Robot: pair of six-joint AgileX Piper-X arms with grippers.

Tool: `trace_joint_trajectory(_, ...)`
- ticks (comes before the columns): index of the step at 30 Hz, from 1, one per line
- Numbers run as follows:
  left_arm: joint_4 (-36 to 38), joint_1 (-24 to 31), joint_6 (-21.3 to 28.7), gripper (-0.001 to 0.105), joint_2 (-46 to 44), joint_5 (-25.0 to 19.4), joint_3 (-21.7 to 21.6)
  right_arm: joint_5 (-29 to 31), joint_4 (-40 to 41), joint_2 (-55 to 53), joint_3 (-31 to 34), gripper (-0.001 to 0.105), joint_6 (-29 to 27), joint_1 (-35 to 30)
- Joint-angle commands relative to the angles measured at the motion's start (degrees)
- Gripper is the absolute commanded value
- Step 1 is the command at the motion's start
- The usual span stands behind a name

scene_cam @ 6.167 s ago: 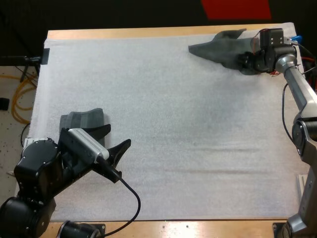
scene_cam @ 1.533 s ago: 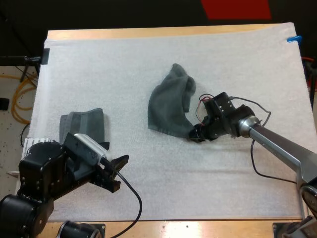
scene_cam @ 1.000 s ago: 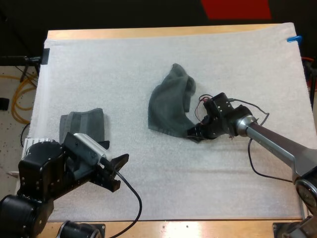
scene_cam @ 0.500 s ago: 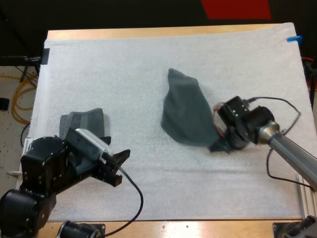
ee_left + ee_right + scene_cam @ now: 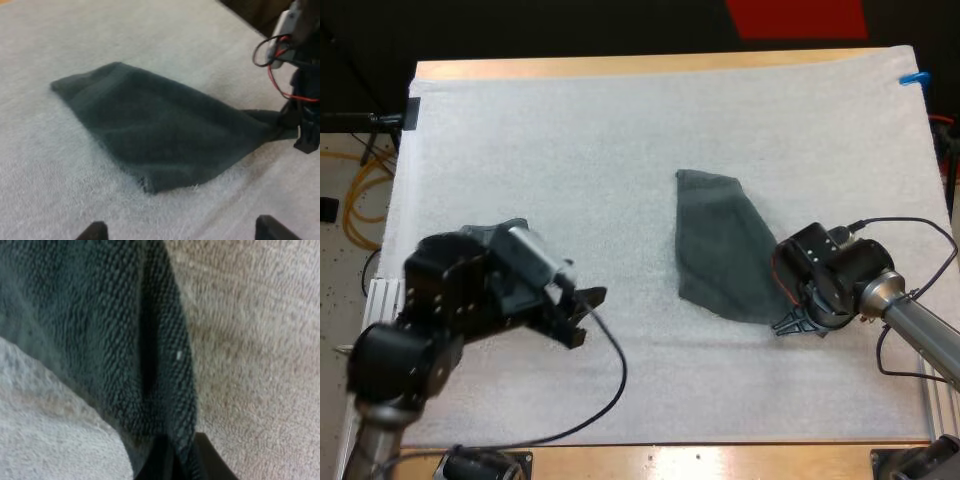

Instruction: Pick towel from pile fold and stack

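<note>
A dark grey-green towel (image 5: 720, 255) lies spread in a rough triangle on the white mat (image 5: 620, 140), right of the middle. My right gripper (image 5: 792, 322) is shut on its near right corner, low against the mat. Up close in the right wrist view, the towel's hem (image 5: 170, 355) runs down into my right gripper (image 5: 182, 462), pinched from both sides. My left gripper (image 5: 585, 315) hovers open over bare mat left of the towel. From the left wrist, the towel (image 5: 160, 140) lies ahead of my left gripper (image 5: 182, 232), whose fingertips (image 5: 95, 231) stand wide apart.
A folded towel (image 5: 480, 233) sits at the mat's left side, mostly hidden behind my left arm. Bare mat stretches across the far half and along the near edge. The wooden table edge (image 5: 620, 66) runs along the far side.
My right gripper has dragged the towel nearer, laying it out flatter. My left arm has moved down and slightly right, toward the towel, with its jaws still apart.
</note>
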Motion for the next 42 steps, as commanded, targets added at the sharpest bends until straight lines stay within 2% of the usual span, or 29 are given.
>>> trace_joint_trajectory(1,-2.01,-1.06,0.30,0.058,1.54,1.16,-0.13,0.24,-0.82,-0.42,-0.13,0.000,0.42,-0.12)
trace_joint_trajectory(10,-7.89,-9.39,0.30,0.058,17.89,0.58,-0.13,0.11,-0.94,-0.42,-0.13,0.000,0.42,-0.12)
trace_joint_trajectory(15,-10.40,-10.80,-0.15,0.058,27.24,0.56,-0.13,0.11,-0.94,-0.42,-0.13,0.000,0.42,-0.12)
trace_joint_trajectory(20,-16.29,-10.98,-2.09,0.058,36.34,0.86,-0.13,0.11,-0.94,-0.42,-0.13,0.000,0.42,-0.12)
trace_joint_trajectory(26,-21.26,-10.98,-4.98,0.058,44.24,3.86,-0.13,0.11,-0.94,-0.42,-0.13,0.000,0.42,-0.12)
trace_joint_trajectory(29,-23.26,-10.98,-5.38,0.058,47.16,8.03,-0.13,0.11,-0.94,-0.42,-0.13,0.000,0.42,-0.12)
trace_joint_trajectory(35,-26.27,-11.96,-10.41,0.058,52.49,8.59,-0.13,0.11,-0.94,-0.42,-0.13,0.000,0.42,-0.12)
trace_joint_trajectory(42,-31.17,-14.30,-14.19,0.057,55.87,12.02,-0.13,-0.02,-0.94,-0.42,-0.13,0.000,0.42,-0.12)
